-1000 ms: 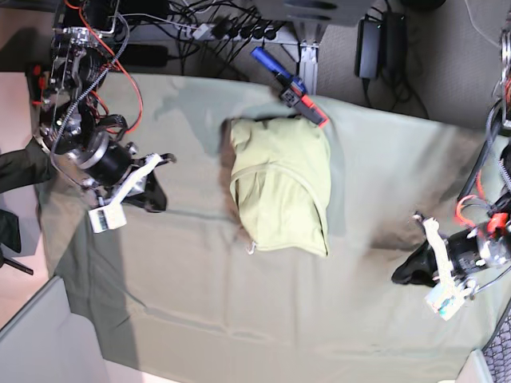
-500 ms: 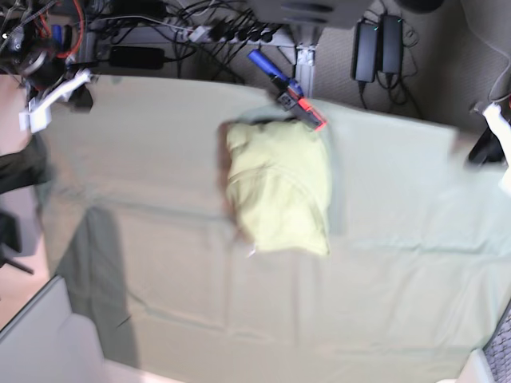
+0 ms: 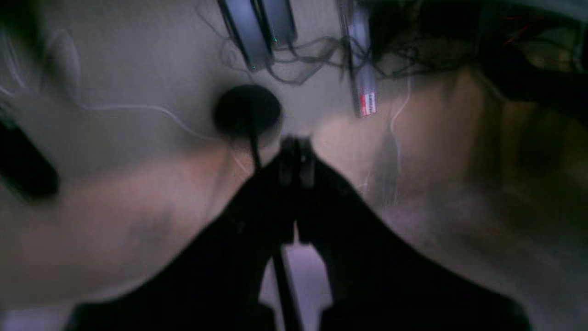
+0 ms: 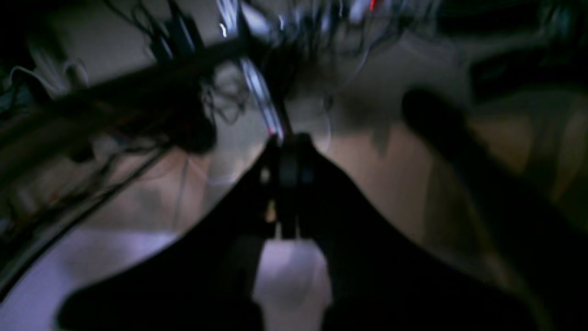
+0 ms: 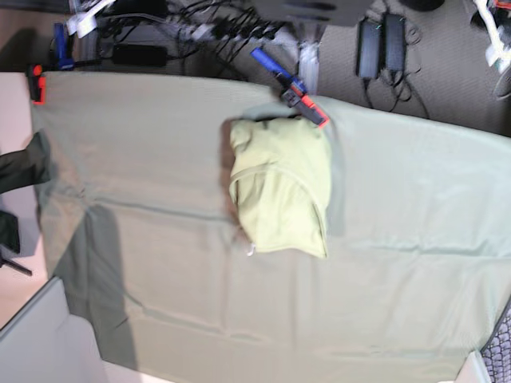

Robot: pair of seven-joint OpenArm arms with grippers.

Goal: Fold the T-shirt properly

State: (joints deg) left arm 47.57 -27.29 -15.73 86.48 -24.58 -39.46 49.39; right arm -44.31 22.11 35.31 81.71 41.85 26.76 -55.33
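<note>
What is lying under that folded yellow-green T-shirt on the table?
The folded light olive cotton T-shirt rests on a duller grey-green tablecloth sheet, which spreads out around it. Whatever lies directly beneath the shirt or inside its folds is covered.

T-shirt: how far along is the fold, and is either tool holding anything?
Done: the T-shirt lies as a compact folded bundle on the tablecloth, near the clamp. In hand: nothing; the left tool and right tool are shut and empty, facing cables off the table. Left: at most some tidying; the bundle's edges look slightly uneven.
</note>
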